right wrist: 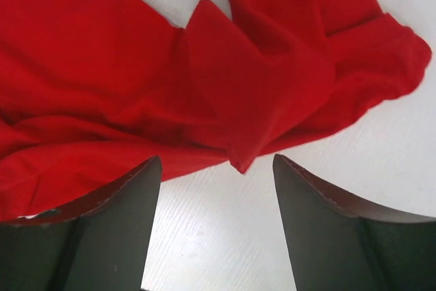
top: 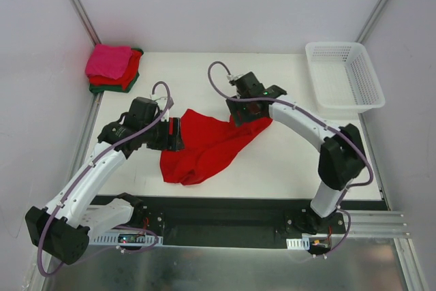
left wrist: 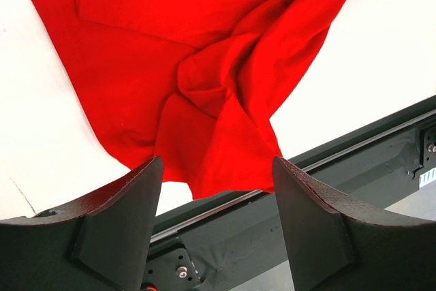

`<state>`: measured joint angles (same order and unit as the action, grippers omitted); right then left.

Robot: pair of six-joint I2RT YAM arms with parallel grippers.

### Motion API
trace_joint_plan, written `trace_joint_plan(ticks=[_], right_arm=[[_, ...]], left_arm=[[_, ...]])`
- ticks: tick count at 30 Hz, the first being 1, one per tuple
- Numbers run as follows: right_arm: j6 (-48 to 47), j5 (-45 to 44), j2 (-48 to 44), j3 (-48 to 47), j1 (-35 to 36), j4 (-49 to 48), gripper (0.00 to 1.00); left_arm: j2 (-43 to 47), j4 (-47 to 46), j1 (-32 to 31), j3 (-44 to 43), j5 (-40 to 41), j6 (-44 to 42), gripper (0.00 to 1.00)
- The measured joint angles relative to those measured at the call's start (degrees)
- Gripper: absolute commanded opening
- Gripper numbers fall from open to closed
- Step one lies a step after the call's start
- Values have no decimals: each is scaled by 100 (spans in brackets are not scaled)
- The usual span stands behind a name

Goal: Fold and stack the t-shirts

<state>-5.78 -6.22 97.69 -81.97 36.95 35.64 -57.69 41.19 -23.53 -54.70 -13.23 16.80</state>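
Overhead view looks down; both wrist views closely share the red t-shirt [top: 204, 144].

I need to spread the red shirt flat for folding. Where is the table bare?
Bare: the near-right patch of table between the red t-shirt and the right arm, and the far strip from the folded stack to the white basket. Crowded: centre-left, around the crumpled shirt; the stack fills the far-left corner.
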Motion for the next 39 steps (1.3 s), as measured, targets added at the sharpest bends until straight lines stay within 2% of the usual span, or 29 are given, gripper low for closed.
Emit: trace_joint_plan(ticks=[6, 19, 39], right_arm=[[-308, -472, 715, -518, 391, 13, 70], [-1346, -1805, 1458, -935, 570, -131, 71], [-1788, -1840, 1628, -977, 964, -153, 71]], left_arm=[[216, -2, 0, 0, 2, 20, 66], [356, -11, 0, 85, 0, 37, 65], [372, -11, 0, 129, 2, 42, 66]])
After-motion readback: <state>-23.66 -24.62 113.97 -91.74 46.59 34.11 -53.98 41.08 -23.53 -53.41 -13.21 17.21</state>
